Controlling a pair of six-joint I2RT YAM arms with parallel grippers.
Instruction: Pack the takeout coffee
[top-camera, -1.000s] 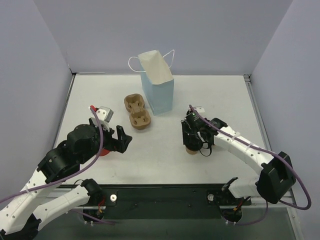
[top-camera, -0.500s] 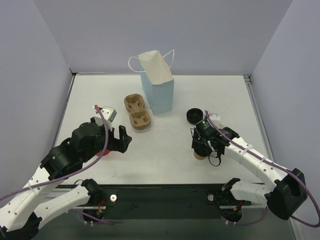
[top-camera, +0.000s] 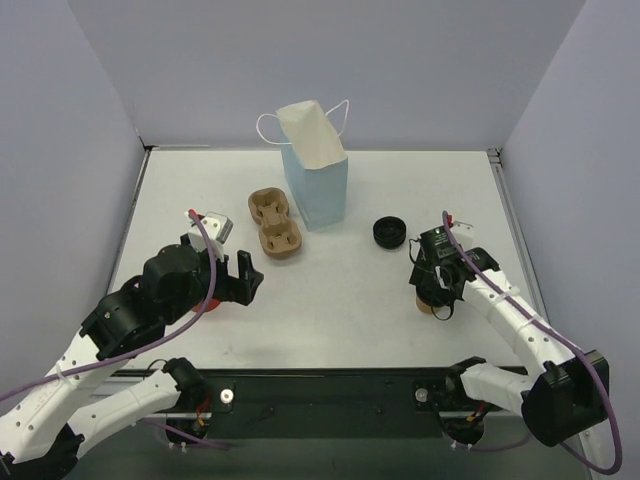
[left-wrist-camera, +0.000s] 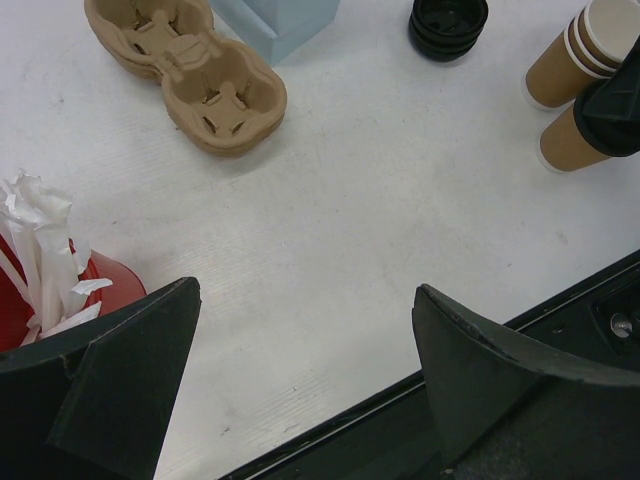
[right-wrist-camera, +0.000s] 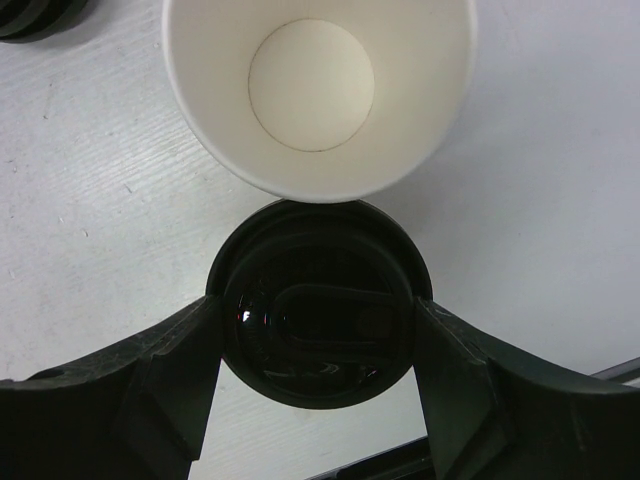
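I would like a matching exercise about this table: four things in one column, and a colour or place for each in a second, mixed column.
1 paper bag
2 cup tray
3 lidded cup
4 red cup

a between the fingers of the right claw
b tan, both holes empty
c light blue, standing upright
d beside a finger of the left claw, partly hidden

Pairs: 1-c, 2-b, 3-a, 4-d

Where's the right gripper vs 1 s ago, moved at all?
Yes. The right gripper, shut on the lidded kraft cup, went right and nearer the front edge of the table, away from the blue bag.
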